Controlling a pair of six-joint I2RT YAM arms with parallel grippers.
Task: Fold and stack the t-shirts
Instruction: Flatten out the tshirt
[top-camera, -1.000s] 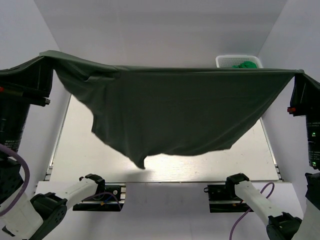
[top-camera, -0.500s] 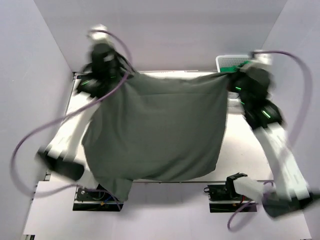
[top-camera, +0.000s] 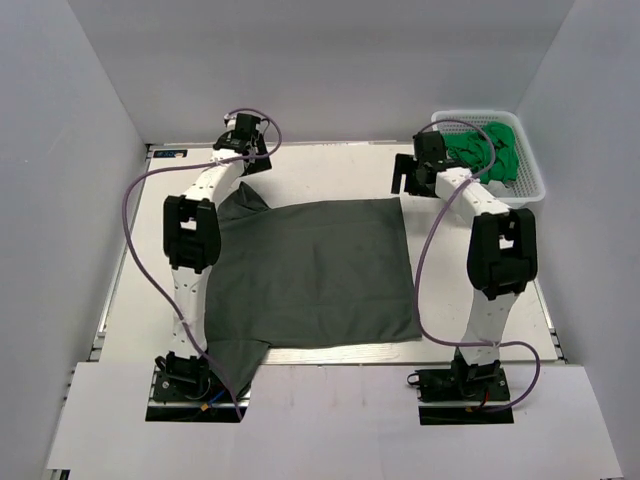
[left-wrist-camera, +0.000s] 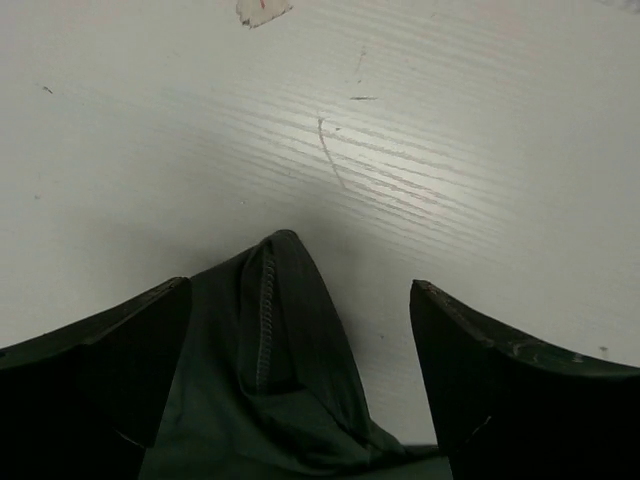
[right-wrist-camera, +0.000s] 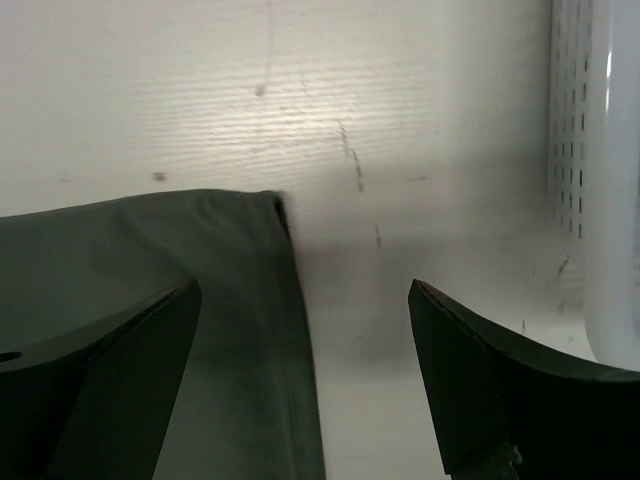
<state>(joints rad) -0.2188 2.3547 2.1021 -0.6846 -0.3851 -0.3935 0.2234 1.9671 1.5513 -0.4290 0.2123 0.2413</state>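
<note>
Left tool (left-wrist-camera: 300, 290) and right tool (right-wrist-camera: 300, 290) hang open over the flat grey t-shirt (top-camera: 310, 270), near the far edge of the surface (top-camera: 330, 165).

Dropped charcoal t-shirt (top-camera: 310, 275) from taut mid-air stretch flat onto tabletop (top-camera: 140, 260); opened left claw (left-wrist-camera: 300, 290) and right claw (right-wrist-camera: 300, 290), now parted over its far corners.

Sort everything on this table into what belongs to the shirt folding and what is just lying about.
Belongs: grey shirt, spread on the table; green shirts, bunched in the basket; the basket itself.
Just lying about: purple cables.
</note>
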